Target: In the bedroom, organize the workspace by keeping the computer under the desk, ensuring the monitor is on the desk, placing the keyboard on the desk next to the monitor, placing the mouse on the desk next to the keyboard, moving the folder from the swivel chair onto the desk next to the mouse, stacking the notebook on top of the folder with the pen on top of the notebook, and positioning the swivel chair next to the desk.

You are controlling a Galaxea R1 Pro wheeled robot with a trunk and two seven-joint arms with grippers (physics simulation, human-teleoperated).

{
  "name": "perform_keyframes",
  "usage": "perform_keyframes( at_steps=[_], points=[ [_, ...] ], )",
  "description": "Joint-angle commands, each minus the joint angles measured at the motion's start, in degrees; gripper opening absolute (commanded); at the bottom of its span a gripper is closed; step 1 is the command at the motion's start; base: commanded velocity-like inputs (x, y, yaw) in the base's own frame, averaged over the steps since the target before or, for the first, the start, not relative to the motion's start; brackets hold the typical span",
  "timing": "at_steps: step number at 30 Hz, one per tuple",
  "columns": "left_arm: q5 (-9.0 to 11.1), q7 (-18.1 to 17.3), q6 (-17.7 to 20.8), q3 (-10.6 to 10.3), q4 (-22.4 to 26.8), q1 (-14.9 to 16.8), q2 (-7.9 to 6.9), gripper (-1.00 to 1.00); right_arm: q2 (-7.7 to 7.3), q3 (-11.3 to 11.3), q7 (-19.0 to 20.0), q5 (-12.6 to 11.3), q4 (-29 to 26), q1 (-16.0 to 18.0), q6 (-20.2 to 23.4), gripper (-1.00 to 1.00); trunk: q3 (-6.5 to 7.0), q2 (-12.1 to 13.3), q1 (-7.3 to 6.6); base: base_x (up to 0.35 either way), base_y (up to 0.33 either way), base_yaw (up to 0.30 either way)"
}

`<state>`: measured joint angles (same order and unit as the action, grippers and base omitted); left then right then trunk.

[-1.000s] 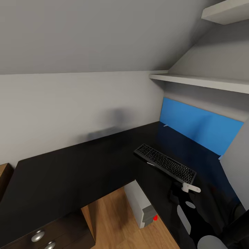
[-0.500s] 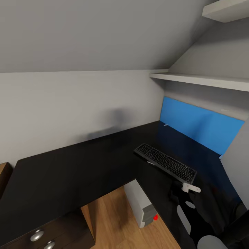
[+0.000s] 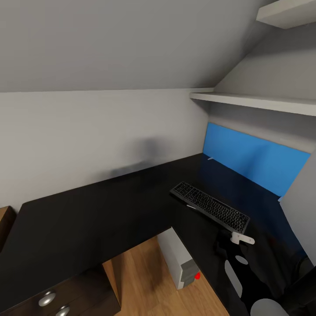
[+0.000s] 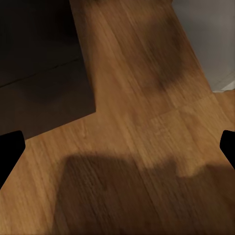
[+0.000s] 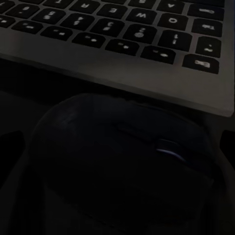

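The keyboard (image 3: 210,207) lies slanted on the glossy black desk (image 3: 96,215). Close before its front edge, in the right wrist view, the dark mouse (image 5: 122,161) rests on the desk top beside the keyboard (image 5: 122,34). My right gripper (image 5: 117,147) stands open, with the mouse between its fingertips. In the head view the right gripper (image 3: 224,245) hovers low just in front of the keyboard. The light-grey computer (image 3: 180,259) stands on the floor under the desk. A plain grey surface (image 3: 303,210) shows at the right edge. My left gripper (image 4: 117,149) is open over bare wooden floor.
A blue back panel (image 3: 254,162) and white shelves (image 3: 254,103) rise behind the desk. Dark drawers with silver knobs (image 3: 47,299) sit under its left wing. In the left wrist view a dark drawer unit (image 4: 39,63) and a pale grey surface (image 4: 210,39) border the floor.
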<state>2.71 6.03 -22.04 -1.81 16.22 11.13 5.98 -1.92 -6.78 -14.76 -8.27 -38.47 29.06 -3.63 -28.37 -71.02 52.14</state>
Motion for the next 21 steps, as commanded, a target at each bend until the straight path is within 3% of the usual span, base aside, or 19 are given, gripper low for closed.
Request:
perform_keyframes(
  at_steps=[1,10,21],
  points=[
    [0.3,0.2,-0.2,-0.2,0.0,0.0,0.00,1.00,-0.02,0.1,-0.1,-0.6,0.0,0.0,-0.3,1.00,-0.05,0.0,0.00,0.000,0.000,0.000],
    [0.3,0.2,-0.2,-0.2,0.0,0.0,0.00,1.00,-0.02,0.1,-0.1,-0.6,0.1,0.0,-0.3,1.00,-1.67,-3.6,1.97,0.000,0.000,0.000],
    [0.3,0.2,-0.2,-0.2,0.0,0.0,0.00,1.00,-0.02,0.1,-0.1,-0.6,0.1,0.0,-0.3,1.00,-1.67,-3.6,1.97,0.000,0.000,0.000]
  ],
)
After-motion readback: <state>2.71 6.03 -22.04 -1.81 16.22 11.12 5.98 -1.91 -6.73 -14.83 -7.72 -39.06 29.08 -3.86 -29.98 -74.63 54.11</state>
